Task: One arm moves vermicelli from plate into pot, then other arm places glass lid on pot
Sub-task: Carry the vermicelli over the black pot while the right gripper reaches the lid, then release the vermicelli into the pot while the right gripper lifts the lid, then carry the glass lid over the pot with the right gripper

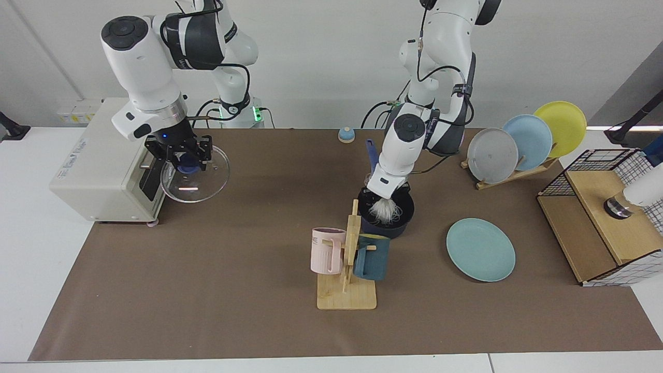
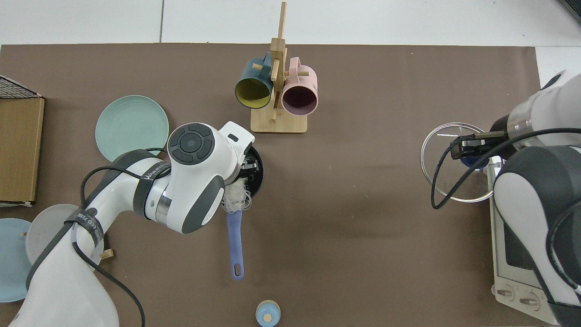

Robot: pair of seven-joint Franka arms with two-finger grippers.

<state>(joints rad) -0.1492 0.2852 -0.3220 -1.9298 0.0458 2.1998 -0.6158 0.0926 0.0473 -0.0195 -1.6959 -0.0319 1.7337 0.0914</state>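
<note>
Facing view: left fingers [image 1: 384, 199] release wispy vermicelli [image 1: 384, 210]; right fingers [image 1: 178, 155] clamp round glass lid [image 1: 195, 176].

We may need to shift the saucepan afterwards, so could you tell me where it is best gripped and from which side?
Grip the pot by its long straight blue handle, probably from above, fingers across its narrow width. The handle sticks out above the table, pointing away from the mug rack, with bare mat on both sides. The left gripper is releasing vermicelli into the pot, so the rim is crowded.
</note>
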